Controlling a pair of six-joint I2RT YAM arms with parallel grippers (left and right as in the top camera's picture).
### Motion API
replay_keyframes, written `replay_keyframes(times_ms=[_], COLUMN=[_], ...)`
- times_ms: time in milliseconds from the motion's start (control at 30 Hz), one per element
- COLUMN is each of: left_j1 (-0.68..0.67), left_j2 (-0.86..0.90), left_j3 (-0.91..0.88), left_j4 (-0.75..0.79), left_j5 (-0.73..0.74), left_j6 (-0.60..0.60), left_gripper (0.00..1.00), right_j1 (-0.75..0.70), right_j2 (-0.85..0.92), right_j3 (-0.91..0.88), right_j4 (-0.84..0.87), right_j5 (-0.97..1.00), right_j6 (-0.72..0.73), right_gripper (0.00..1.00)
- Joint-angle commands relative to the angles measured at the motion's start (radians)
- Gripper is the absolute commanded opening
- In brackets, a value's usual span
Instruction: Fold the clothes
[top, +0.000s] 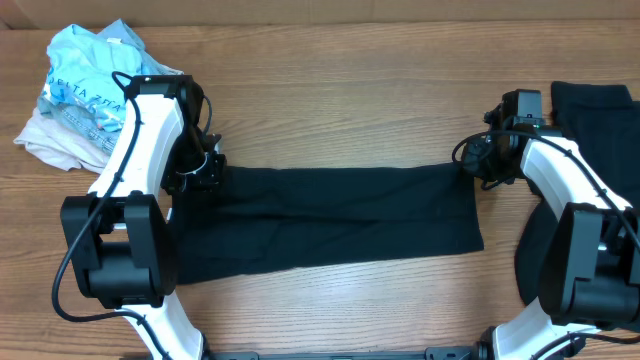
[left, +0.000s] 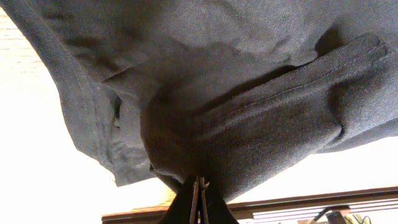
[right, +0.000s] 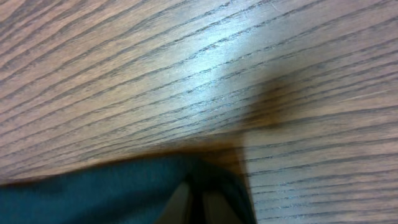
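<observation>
A black T-shirt (top: 330, 215) lies folded into a long band across the middle of the table. My left gripper (top: 208, 172) is shut on its far left corner; in the left wrist view the dark fabric (left: 236, 106) hangs in folds from the closed jaws (left: 199, 186). My right gripper (top: 478, 165) is shut on the far right corner; the right wrist view shows the fabric (right: 112, 193) pinched at the jaws (right: 196, 202) just above the wood. A second black garment (top: 595, 120) lies at the right edge, behind my right arm.
A heap of light blue and white clothes (top: 85, 90) sits at the far left corner. Bare wooden tabletop (top: 350, 90) runs behind the shirt and in front of it.
</observation>
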Motion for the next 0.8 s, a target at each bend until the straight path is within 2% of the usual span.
replay_keyframes(times_ms=[0, 33, 200, 233, 333, 400, 500, 600, 667, 767], left_j1=[0.005, 0.005, 0.005, 0.005, 0.005, 0.005, -0.001, -0.009, -0.009, 0.000], left_j2=[-0.016, -0.016, -0.016, -0.016, -0.016, -0.016, -0.012, -0.005, -0.005, -0.005], left_j3=[-0.003, -0.003, -0.003, -0.003, -0.003, -0.003, -0.006, -0.059, -0.120, -0.239], left_j4=[0.001, 0.004, 0.036, 0.045, 0.092, 0.159, 0.243, 0.325, 0.396, 0.553], left_j5=[0.001, 0.001, 0.034, 0.034, 0.031, 0.031, 0.034, 0.034, 0.023, -0.010], left_j6=[-0.007, -0.008, -0.010, -0.010, -0.010, -0.008, 0.025, 0.041, 0.054, 0.061], left_gripper=[0.06, 0.09, 0.34, 0.47, 0.49, 0.42, 0.24, 0.09, 0.05, 0.04], right_j1=[0.003, 0.003, 0.003, 0.003, 0.003, 0.003, 0.003, 0.003, 0.003, 0.003], right_j2=[0.005, 0.005, 0.003, 0.003, 0.004, 0.004, 0.004, 0.004, 0.004, 0.004], right_j3=[0.024, 0.024, 0.053, 0.058, 0.056, 0.055, 0.055, 0.055, 0.055, 0.055], right_j4=[0.000, -0.009, -0.090, -0.105, -0.126, -0.138, -0.140, -0.115, -0.103, -0.093], right_j5=[0.003, 0.003, -0.043, -0.055, -0.080, -0.080, -0.080, -0.076, -0.076, -0.076], right_j6=[-0.014, -0.013, -0.013, -0.013, -0.013, -0.013, -0.013, -0.014, -0.013, -0.037], right_gripper=[0.24, 0.33, 0.36, 0.36, 0.36, 0.33, 0.32, 0.17, 0.13, 0.09])
